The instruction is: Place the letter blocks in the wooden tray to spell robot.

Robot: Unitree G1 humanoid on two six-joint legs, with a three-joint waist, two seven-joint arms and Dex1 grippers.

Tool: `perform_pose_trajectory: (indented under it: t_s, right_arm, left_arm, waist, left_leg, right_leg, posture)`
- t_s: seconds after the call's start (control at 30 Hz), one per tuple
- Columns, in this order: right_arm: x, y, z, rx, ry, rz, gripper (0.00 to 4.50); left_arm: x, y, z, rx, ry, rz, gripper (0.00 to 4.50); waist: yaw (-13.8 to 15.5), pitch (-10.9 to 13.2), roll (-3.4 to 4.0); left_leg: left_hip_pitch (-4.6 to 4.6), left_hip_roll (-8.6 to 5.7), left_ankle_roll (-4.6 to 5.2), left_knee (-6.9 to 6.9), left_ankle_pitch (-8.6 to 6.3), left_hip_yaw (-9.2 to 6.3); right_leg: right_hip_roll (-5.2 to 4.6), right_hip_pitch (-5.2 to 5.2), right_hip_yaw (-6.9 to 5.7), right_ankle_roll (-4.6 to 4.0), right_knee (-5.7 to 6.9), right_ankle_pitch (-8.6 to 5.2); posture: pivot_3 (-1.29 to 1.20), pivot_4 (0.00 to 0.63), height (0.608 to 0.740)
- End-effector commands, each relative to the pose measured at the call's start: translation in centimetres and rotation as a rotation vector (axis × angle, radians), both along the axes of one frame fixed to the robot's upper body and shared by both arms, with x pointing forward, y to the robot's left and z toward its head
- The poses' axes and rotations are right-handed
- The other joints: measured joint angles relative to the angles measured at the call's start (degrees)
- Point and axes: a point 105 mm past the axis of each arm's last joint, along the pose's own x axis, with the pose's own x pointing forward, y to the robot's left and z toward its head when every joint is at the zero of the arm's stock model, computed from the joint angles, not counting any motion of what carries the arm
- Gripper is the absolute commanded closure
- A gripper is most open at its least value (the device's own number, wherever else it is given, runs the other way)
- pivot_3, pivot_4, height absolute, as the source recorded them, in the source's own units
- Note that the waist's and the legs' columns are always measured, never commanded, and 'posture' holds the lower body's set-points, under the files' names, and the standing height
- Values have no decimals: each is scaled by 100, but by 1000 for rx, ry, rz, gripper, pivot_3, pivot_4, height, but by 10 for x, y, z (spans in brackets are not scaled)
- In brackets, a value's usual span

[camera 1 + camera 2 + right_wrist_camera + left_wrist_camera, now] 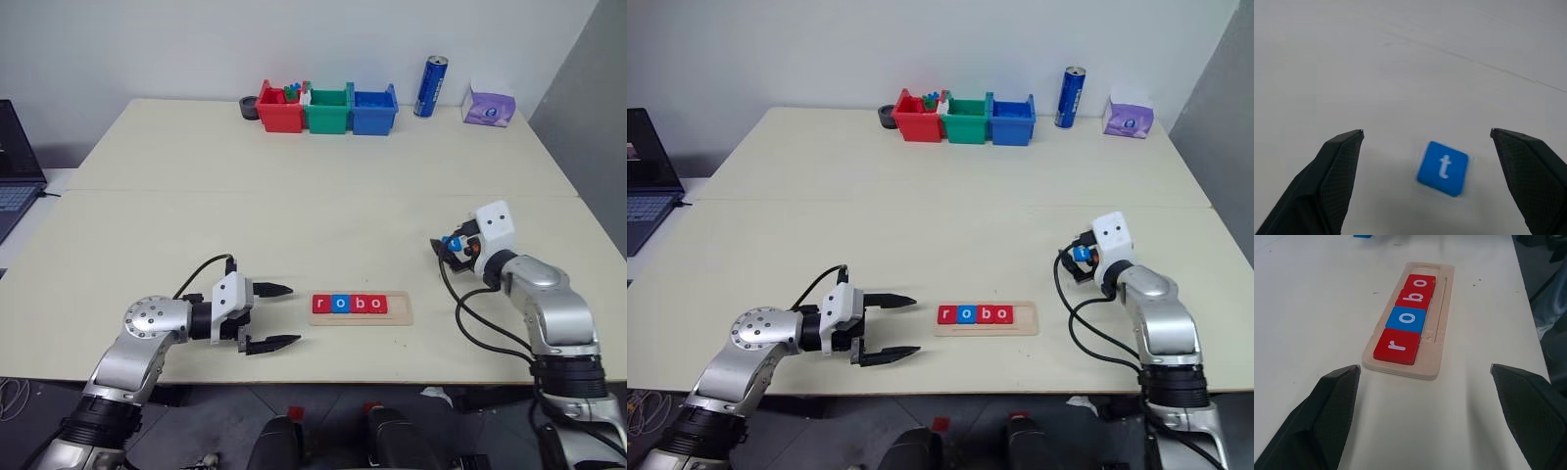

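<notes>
A pale wooden tray (pixel 361 307) is seen lying near the front edge of the table (pixel 294 225), about midway along it. Four tiles are seated in its groove, touching in a row: a red r (pixel 1397 346), a blue o (pixel 1406 319), a red b (pixel 1413 297) and a red o (pixel 1420 283), each letter white and lowercase. The slot past the last o is bare wood. A fifth tile, a blue t (pixel 1443 168), is found lying flat on the table toward the right edge, well apart from the tray.

The left hand (pixel 268 316) is held just beside the r end of the tray, its fingers spread wide and nothing gripped. The right hand (pixel 1425 142) is likewise wide open, with the t lying loose between its fingers.

The letter on the blue tile can be read in the right wrist view; in the head views it is glimpsed as a blue speck (pixel 1082 253) at the hand. The bins (pixel 327 109), can (pixel 430 86) and laptop (pixel 14 166) are shown by the head views.
</notes>
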Motion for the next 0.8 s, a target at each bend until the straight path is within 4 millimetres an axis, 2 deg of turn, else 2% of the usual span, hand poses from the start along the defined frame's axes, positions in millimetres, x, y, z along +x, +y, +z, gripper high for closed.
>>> perform_pose_trajectory:
  t_s: [0.03, 0.23, 0.47, 0.57, 0.8]
  right_arm:
    - [1, -17, -1, 66, -29, -138, 44]
    - [4, -16, -25, 145, 33, -172, 44]
    - [8, -2, -43, 149, 75, -131, 44]
    - [11, 0, -47, 154, 81, -131, 645]
    - [11, 0, -54, 166, 100, -153, 3029]
  left_arm:
    - [2, 1, 8, -2, -37, -10, 0]
    - [4, 0, 8, -3, -37, -15, 0]
    - [4, 0, 9, -10, -37, -15, 0]
    - [5, 1, 12, -32, -38, 3, 0]
    - [9, 6, 16, -46, -37, 36, 0]
  waist:
    - [1, 0, 0]
    - [-2, 0, 2]
    - [-19, -3, 1]
    - [-46, -5, 0]
    - [-62, -9, -4]
  left_leg:
    - [0, -1, 0, 0, 0, 1]
    - [1, -1, 0, -1, 0, 4]
    - [6, 1, 0, 0, 0, 5]
    - [10, 2, 1, 0, 0, 5]
    - [13, 3, 0, 0, 0, 4]
  right_leg:
    - [0, 0, 2, 0, 0, 0]
    - [1, 0, 2, 0, -1, 0]
    - [3, 1, 5, 0, 0, 0]
    - [4, 3, 8, 0, 1, 0]
    - [5, 7, 7, 1, 1, 0]
  posture:
    - [0, 150, 740]
    - [0, 150, 740]
    - [0, 150, 740]
    - [0, 150, 740]
    - [0, 150, 740]
